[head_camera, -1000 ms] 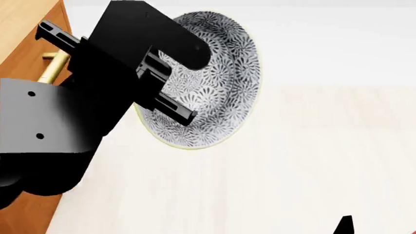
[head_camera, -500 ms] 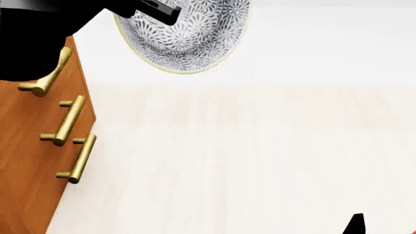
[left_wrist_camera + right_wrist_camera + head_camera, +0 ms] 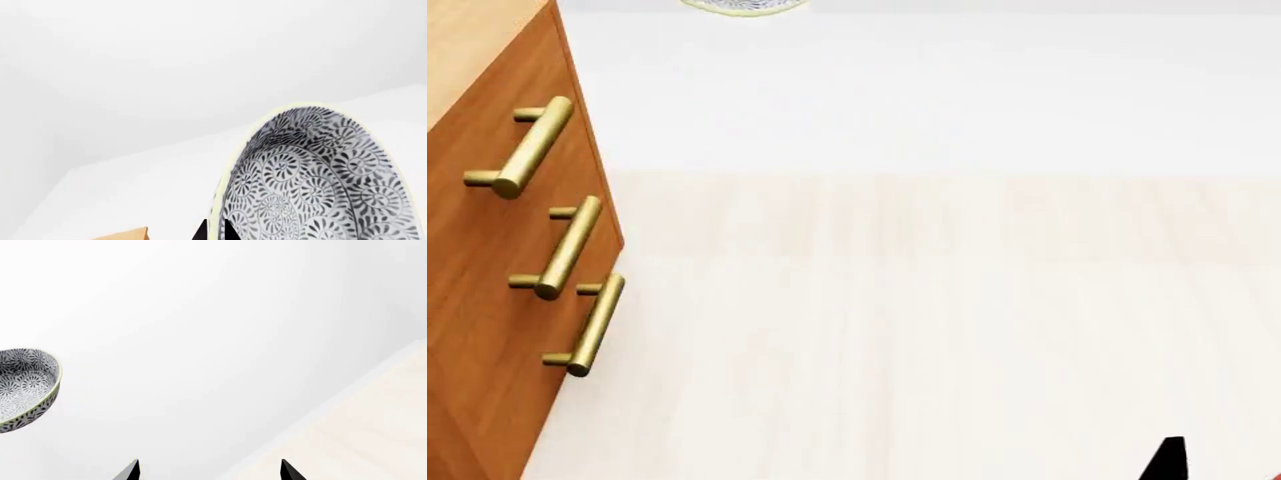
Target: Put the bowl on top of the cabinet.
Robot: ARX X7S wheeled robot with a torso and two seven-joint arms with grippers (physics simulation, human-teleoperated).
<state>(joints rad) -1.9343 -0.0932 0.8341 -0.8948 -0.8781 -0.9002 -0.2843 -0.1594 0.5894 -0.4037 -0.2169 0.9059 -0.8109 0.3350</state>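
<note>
While the left claw (image 3: 212, 234) grips the bowl (image 3: 313, 180), the cabinet (image 3: 494, 300) lies below-left; right claw (image 3: 208, 471) released, idle.

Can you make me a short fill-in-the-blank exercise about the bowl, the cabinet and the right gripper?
1. The bowl carries a dark floral pattern and a thin ____ rim.
2. The cabinet shows ____ brass bar handles on its front.
3. In the right wrist view, the right gripper holds ____.

Missing words: yellowish; three; nothing
</note>
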